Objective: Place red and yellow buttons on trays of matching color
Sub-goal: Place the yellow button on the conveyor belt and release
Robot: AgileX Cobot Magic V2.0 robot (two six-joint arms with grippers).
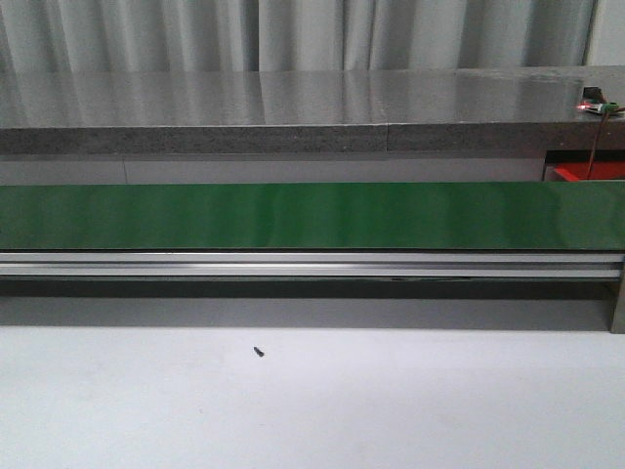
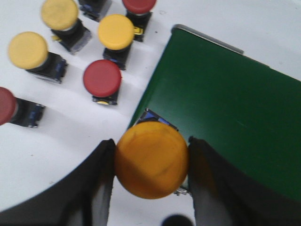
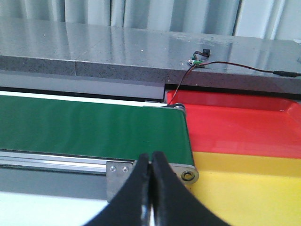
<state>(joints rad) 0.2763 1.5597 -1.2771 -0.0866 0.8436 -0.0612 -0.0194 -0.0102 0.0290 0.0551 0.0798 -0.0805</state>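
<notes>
Left pincer [image 2: 151, 162] is clamped on a yellow button [image 2: 151, 159], its two dark fingers [image 2: 101, 181] pressed against either side of the cap, the button held just at the edge of the green belt [image 2: 225, 113]. Beside it on the white bench [image 2: 61, 141] stand more buttons on dark bases: a red one [image 2: 102, 78] nearest, a yellow one [image 2: 115, 32] just behind it, two more yellow [image 2: 27, 50] [image 2: 59, 13] farther off, another red [image 2: 139, 4] at the frame edge, and a red one lying at the side [image 2: 5, 106]. Right pincer [image 3: 151, 165] has its fingers together with nothing between them, hanging near the end of the belt [image 3: 89, 127]. Past that end lie the red tray [image 3: 235, 127] and, just beside it and nearer the pincer, the yellow tray [image 3: 244, 188]. A thin wire [image 3: 188, 77] runs down from the grey ledge [image 3: 94, 52] behind. In the front view the belt [image 1: 293, 215] spans the whole width, with a small dark speck [image 1: 259, 352] on the bench [image 1: 391, 401] and a corner of the red tray [image 1: 586, 173] at far right.
</notes>
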